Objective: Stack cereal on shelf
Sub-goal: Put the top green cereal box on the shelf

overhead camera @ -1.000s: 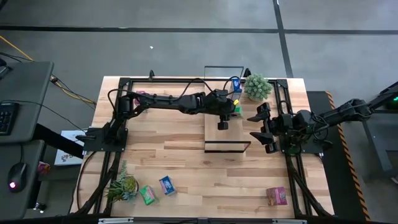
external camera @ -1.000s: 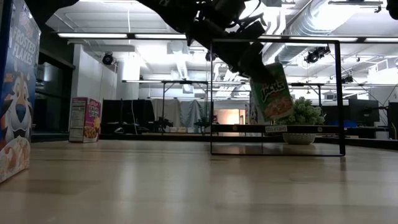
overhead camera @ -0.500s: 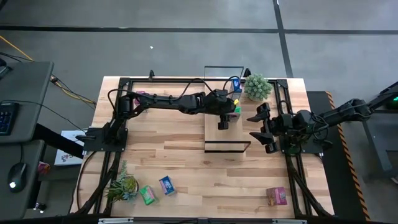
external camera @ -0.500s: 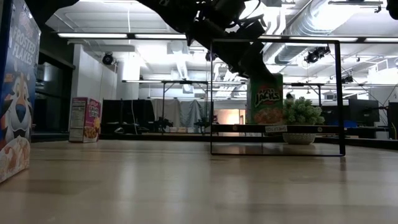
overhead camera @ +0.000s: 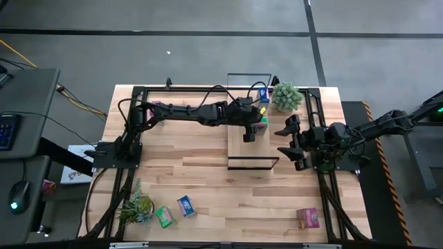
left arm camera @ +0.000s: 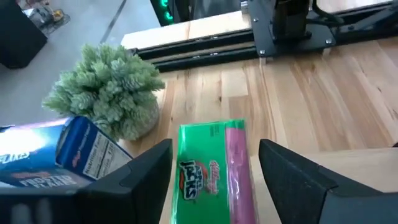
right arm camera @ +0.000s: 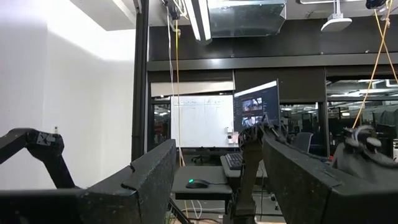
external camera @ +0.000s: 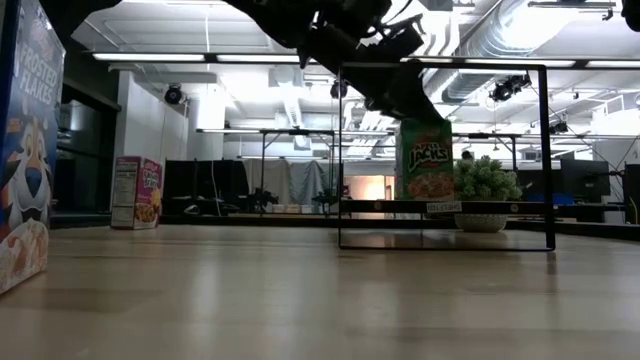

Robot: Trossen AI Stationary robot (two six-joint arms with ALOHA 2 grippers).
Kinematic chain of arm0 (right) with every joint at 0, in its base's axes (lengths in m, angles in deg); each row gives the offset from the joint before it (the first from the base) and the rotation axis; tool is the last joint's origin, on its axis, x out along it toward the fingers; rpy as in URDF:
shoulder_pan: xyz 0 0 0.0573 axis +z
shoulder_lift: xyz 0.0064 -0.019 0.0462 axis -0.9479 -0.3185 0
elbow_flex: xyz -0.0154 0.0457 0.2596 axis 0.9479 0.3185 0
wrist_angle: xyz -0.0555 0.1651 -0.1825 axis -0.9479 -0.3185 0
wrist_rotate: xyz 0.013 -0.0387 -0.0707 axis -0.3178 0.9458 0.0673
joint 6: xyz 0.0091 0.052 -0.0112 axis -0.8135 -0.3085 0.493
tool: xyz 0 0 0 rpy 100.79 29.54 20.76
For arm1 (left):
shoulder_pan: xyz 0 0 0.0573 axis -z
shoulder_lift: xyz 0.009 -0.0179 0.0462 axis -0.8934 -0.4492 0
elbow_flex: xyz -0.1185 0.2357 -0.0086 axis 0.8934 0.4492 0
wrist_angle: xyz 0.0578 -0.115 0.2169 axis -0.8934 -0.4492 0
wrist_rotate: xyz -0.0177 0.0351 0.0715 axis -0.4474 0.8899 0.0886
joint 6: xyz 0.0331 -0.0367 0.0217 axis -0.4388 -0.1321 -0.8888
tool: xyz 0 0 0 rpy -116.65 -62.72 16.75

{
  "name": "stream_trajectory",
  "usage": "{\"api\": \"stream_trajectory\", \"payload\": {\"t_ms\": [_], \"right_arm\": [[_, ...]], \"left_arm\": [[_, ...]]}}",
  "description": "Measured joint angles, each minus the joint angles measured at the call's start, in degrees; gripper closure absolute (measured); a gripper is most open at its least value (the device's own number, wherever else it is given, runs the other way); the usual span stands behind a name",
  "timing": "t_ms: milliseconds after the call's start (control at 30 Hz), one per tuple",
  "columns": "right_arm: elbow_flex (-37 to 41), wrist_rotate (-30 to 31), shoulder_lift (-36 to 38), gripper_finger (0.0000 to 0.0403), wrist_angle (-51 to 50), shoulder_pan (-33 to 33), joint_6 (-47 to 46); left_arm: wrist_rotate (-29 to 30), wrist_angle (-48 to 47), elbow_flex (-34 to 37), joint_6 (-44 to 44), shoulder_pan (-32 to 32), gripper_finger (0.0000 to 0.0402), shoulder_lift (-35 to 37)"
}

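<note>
A green cereal box (external camera: 424,160) stands upright on the plank of the shelf (overhead camera: 239,149), its bottom on the wood, close to a potted plant (left arm camera: 106,87). My left gripper (left arm camera: 214,146) is open over the box's top. Its fingers (left arm camera: 146,174) stand on either side of the box with a gap showing on both sides. A blue cereal box (left arm camera: 62,158) stands upright beside it, toward the shelf's far end. My right gripper (overhead camera: 285,140) waits open, to the right of the shelf, holding nothing.
Loose cereal boxes lie near the table's front edge: a green one (overhead camera: 164,216), a blue one (overhead camera: 185,205) and a pink one (overhead camera: 309,218). A second plant (overhead camera: 136,207) stands at the front left. The shelf's black wire frame (external camera: 545,150) rises around the plank.
The green box hung tilted below my left gripper a second ago. It has swung upright and come down onto the shelf plank, where it now stands on its own. My left arm has stayed in place over it.
</note>
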Motion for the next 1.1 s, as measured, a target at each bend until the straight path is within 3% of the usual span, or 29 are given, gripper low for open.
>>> {"api": "stream_trajectory", "payload": {"t_ms": [300, 533, 667, 833, 1000, 1100], "right_arm": [[0.0, 0.0, 0.0, 0.0169, -0.2, 0.0, 0.0], [0.0, 0.0, 0.0, 0.0169, -0.4, 0.0, 0.4], [0.0, 0.0, 0.0, 0.0169, -0.4, 0.0, 0.3], [0.0, 0.0, 0.0, 0.0169, -0.9, 0.0, -0.2], [0.0, 0.0, 0.0, 0.0169, -1.0, 0.0, -1.0], [0.0, 0.0, 0.0, 0.0169, -0.9, 0.0, -0.8]], "left_arm": [[1.1, -1.6, 0.0, -2.2, -0.3, 0.0167, 2.2], [4.9, -6.1, -0.1, -3.8, -0.3, 0.0167, 9.3], [4.8, -10.5, 0.0, 0.8, -0.6, 0.0175, 13.9], [4.2, -6.0, 9.1, 7.1, -0.9, 0.0241, 18.1], [0.3, 13.3, 26.3, 12.0, -0.8, 0.0372, 19.9], [-6.0, 23.6, 34.0, 15.7, -1.6, 0.0389, 19.7]]}}
